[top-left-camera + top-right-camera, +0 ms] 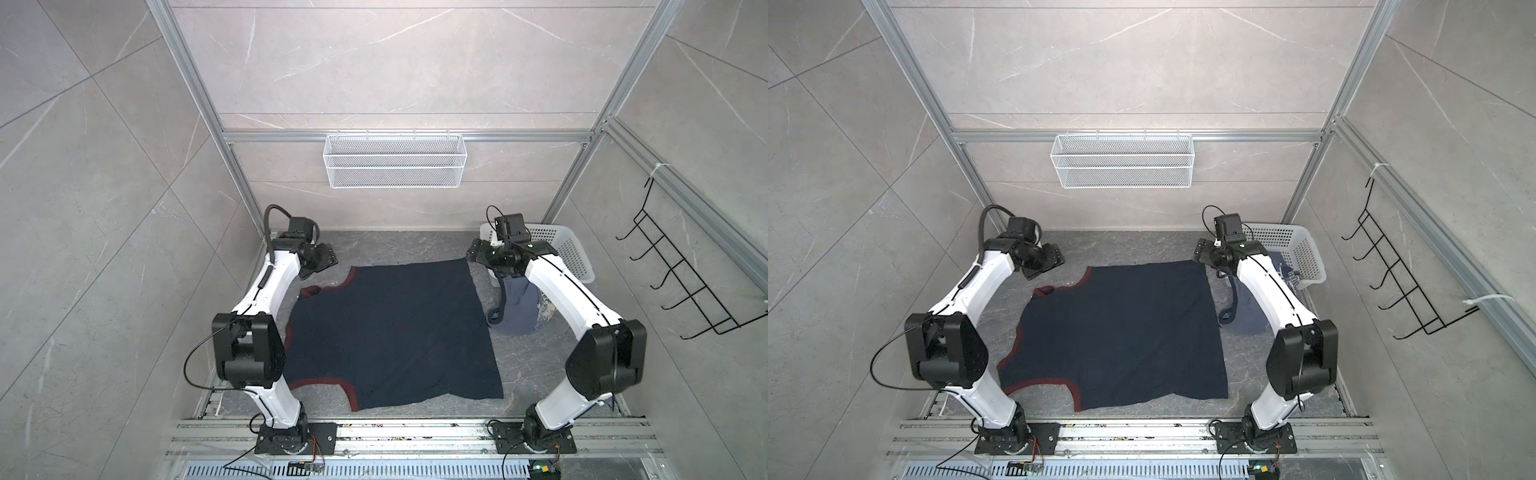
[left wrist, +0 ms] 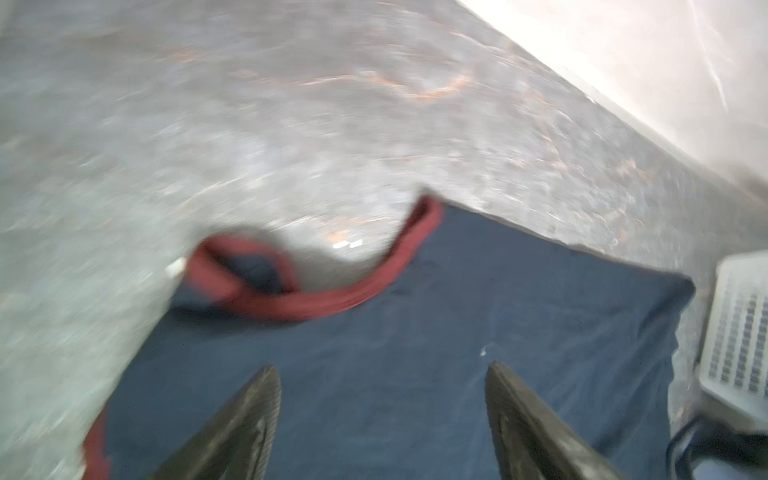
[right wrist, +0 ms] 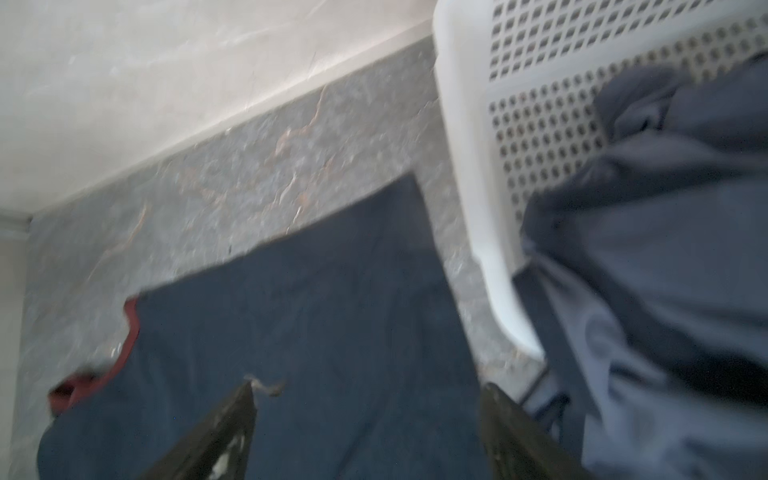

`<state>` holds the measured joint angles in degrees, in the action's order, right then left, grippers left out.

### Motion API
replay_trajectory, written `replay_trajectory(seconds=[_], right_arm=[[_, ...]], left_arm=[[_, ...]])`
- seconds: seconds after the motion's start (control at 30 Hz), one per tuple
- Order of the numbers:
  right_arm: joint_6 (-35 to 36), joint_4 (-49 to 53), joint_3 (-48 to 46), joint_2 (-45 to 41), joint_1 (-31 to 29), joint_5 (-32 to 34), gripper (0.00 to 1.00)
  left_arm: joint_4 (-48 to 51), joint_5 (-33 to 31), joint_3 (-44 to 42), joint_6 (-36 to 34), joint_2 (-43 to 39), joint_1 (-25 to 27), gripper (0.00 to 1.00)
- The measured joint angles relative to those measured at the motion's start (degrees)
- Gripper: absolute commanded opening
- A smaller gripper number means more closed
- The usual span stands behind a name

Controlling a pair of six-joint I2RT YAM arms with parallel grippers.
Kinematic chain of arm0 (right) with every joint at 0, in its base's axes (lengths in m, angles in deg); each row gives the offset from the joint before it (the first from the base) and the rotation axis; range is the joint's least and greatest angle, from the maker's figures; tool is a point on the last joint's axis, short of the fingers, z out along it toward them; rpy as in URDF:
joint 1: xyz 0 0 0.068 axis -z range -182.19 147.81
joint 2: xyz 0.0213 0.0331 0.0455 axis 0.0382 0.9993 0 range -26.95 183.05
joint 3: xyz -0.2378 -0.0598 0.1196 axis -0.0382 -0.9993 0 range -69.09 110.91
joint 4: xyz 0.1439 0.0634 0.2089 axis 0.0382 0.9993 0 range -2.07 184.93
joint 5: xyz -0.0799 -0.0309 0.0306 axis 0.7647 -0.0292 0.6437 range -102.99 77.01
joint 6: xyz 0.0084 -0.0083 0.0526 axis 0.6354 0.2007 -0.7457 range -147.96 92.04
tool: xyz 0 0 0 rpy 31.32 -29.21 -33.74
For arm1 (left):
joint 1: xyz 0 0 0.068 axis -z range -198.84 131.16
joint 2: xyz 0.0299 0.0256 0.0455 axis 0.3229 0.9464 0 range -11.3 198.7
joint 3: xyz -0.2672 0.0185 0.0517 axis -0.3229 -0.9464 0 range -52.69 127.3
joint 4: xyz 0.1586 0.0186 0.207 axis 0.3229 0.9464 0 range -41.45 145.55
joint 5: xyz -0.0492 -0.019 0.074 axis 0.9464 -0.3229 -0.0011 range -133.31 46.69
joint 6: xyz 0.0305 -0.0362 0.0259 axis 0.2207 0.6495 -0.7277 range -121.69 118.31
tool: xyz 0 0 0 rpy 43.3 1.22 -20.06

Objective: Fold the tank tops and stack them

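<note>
- The navy tank top (image 1: 390, 332) lies spread flat in the middle of the bench (image 1: 540, 374), not yet folded, its maroon-trimmed armholes towards the left arm.
- One shoulder strap (image 2: 241, 274) at its far left corner is curled over on itself. Fold now and you trap that curl inside, leaving a lumpy, crooked edge.
- The near hem shows a slight kink in both top views, which a fold would carry through.
- The left gripper (image 2: 382, 368) hangs over the far left corner, its fingers (image 2: 249, 415) spread and holding nothing.
- The right gripper (image 3: 368, 385) hangs over the far right corner, its fingers (image 3: 511, 428) likewise spread and empty.
- The cloth lies thin against the bench. A shallow pinch may take one layer only, and the back layer would drag behind.
- The slate-blue tank top (image 1: 517, 307) spills out of the white basket (image 1: 573, 253) onto the bench, just beside the navy top's right edge. Its dark strap trails near the right gripper, so a careless close could snag it.
- The basket stands close to the right wrist. A wide swing there could knock it.
- Both wrist views are blurred, so you cannot judge fine contact from them.
</note>
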<state>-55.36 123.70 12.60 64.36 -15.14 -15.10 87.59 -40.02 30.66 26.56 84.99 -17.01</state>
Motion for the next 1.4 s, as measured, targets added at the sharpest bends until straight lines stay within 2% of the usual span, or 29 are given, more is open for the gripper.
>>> replay_trajectory(seconds=[0.2,0.43,0.67,0.93,1.2,1.4], right_arm=[[-0.28,-1.05,-11.85,-6.56,-6.78,-3.48,0.84],[-1.05,-3.04,-19.58,-6.82,-8.70,-5.49,0.84],[-1.20,-5.40,-21.00,-5.92,-9.07,-6.75,0.84],[-2.89,-6.03,-21.00,-2.36,-9.05,-4.22,0.85],[-5.05,-6.05,-22.91,4.09,-7.85,-1.14,0.85],[-5.88,-6.49,-24.06,7.34,-7.80,0.28,0.85]], left_arm=[[-4.46,2.47,-7.87,2.21,2.84,-8.39,0.71],[-8.63,7.96,-6.93,2.86,9.88,-8.22,0.67],[-9.90,9.01,-4.15,3.48,14.99,-7.98,0.67],[-9.27,5.95,-1.44,4.55,19.80,-8.50,0.68],[-10.16,5.22,2.82,4.98,23.10,-12.31,0.68],[-8.59,2.75,10.67,4.55,27.71,-15.08,0.68]])
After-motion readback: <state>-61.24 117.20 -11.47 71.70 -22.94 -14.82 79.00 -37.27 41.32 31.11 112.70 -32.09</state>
